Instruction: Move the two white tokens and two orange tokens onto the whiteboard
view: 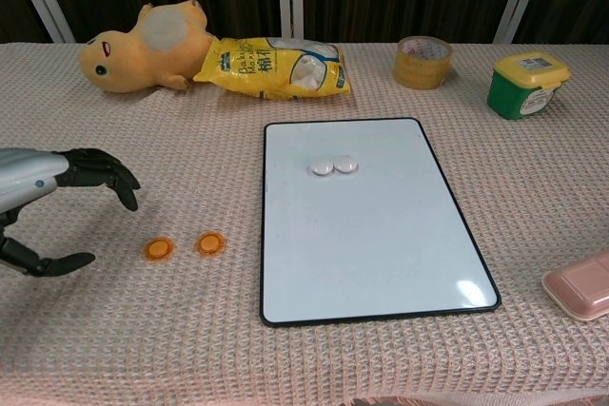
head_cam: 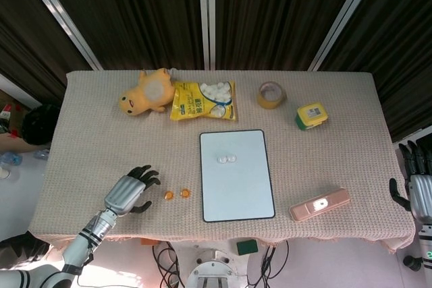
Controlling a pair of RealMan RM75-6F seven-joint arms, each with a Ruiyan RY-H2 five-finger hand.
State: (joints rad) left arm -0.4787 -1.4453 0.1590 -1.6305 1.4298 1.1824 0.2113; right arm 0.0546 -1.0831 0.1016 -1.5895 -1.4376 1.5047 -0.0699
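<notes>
Item, nearest my cameras: my left hand (view: 52,206), over the table's near left part, fingers (view: 100,173) spread and curled slightly down, thumb set apart below them, holding nothing. In the head view the same hand (head_cam: 128,193) sits just left of the orange tokens without touching them.

Item: two orange tokens (view: 186,246), side by side on the woven beige tablecloth (view: 114,330), left of the whiteboard and off it; I see them in the head view too (head_cam: 176,195).

Item: pink oblong case (view: 580,285), at the near right edge, right of the whiteboard's lower corner.

Item: my right hand (head_cam: 420,180), at the far right edge of the head view, beyond the table's side, fingers upright and apart, nothing in it.

Item: whiteboard (view: 371,254), black-rimmed, lying flat at table centre.

Item: two white tokens (view: 333,166), touching each other, resting on the upper part of the whiteboard; head view confirms (head_cam: 226,159).

Item: yellow snack bag (view: 271,68) of white pieces, beyond the board's far edge.

Item: yellow plush toy (view: 147,49), lying on its side, touching the bag's left end.

Item: roll of tan tape (view: 423,61), far centre-right.

Item: green tub with yellow lid (view: 528,83), right of the tape.
</notes>
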